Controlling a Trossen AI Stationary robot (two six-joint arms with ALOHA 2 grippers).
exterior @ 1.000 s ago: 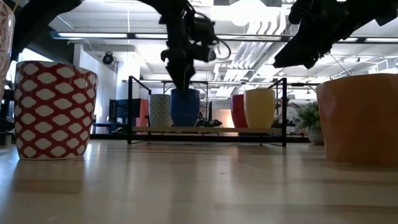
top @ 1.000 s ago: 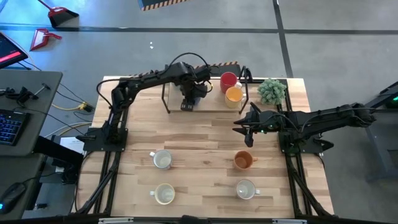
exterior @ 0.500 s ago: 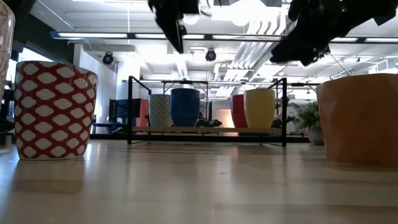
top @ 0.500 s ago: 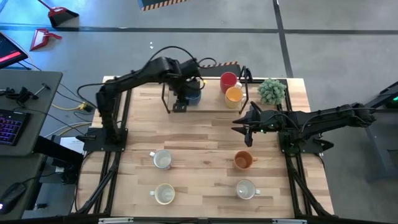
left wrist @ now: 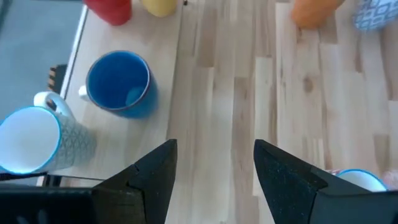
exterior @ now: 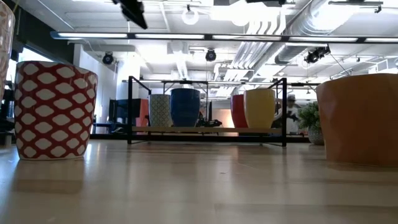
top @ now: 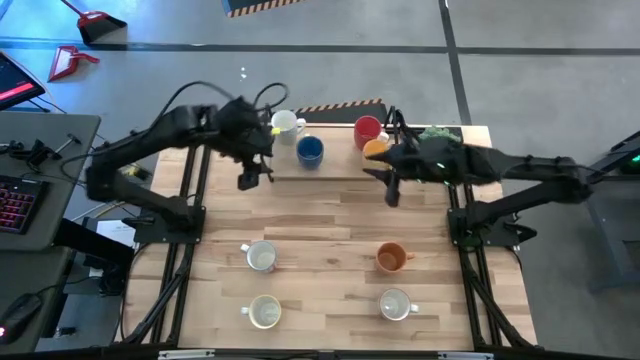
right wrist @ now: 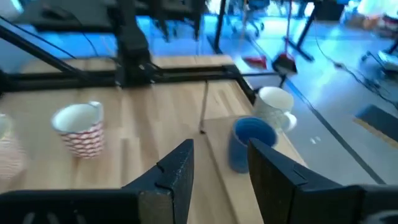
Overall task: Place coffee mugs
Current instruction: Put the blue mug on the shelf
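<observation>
Four mugs stand on a low rack shelf (top: 335,170) at the table's far edge: a white patterned mug (top: 285,123), a blue mug (top: 310,150), a red mug (top: 367,129) and a yellow-orange mug (top: 373,149) half under my right arm. On the table stand a darker orange mug (top: 392,258) and three pale mugs (top: 260,256) (top: 264,312) (top: 395,303). My left gripper (top: 250,178) hangs open and empty left of the blue mug (left wrist: 118,84). My right gripper (top: 390,188) is open, in the air just in front of the yellow-orange mug.
The rack has thin black posts and rails (exterior: 205,129) around the shelf. A small green potted plant (top: 440,135) sits at the far right corner, partly under my right arm. Bare wood (top: 320,215) lies between the rack and the four mugs near the front.
My left gripper has come off the blue mug, risen and swung toward the table's left edge; the blue mug stays upright on the shelf beside the white patterned one. My right gripper has risen and moved toward the far edge, its arm now passing over the plant.
</observation>
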